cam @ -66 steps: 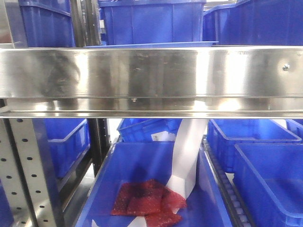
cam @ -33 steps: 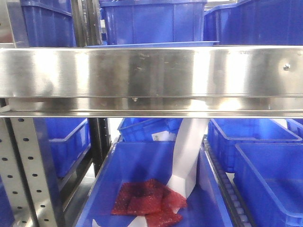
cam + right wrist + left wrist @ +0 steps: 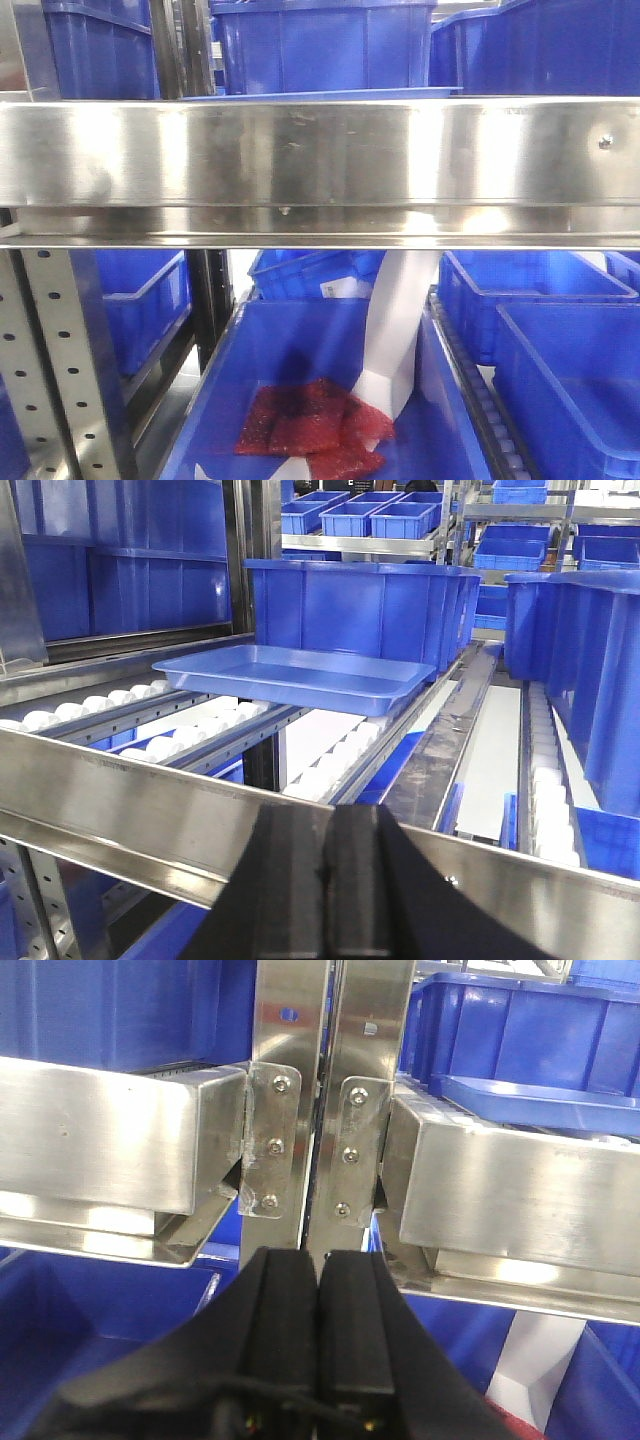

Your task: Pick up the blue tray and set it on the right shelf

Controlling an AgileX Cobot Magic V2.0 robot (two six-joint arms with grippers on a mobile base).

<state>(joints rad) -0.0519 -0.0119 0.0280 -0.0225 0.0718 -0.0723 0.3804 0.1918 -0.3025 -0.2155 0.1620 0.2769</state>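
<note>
You had one blue tray (image 3: 295, 678) in view, lying flat and empty on the white rollers (image 3: 190, 725) of the right shelf (image 3: 120, 815), just in front of a deep blue bin (image 3: 360, 610); in the front view only its thin front edge (image 3: 320, 94) showed above the broad steel rail (image 3: 320, 165). You had two grippers, neither holding anything: the left gripper (image 3: 318, 1290) had its black fingers (image 3: 285, 1300) pressed together below the seam where two shelf rails met at two bolted brackets (image 3: 272, 1140), and the right gripper (image 3: 330, 860) had its fingers (image 3: 360, 880) closed against each other at the near rail, well apart from the tray. Under the rail, in the front view, you could see one open bin (image 3: 320, 400) holding several red mesh pieces (image 3: 315, 420) and a white strip (image 3: 395, 330) that ran down into it, with two more bins (image 3: 540, 290) to its right, their contents not visible. To the left stood a perforated grey upright (image 3: 45, 360). Farther racks in the right wrist view carried more blue bins (image 3: 360, 510).
</note>
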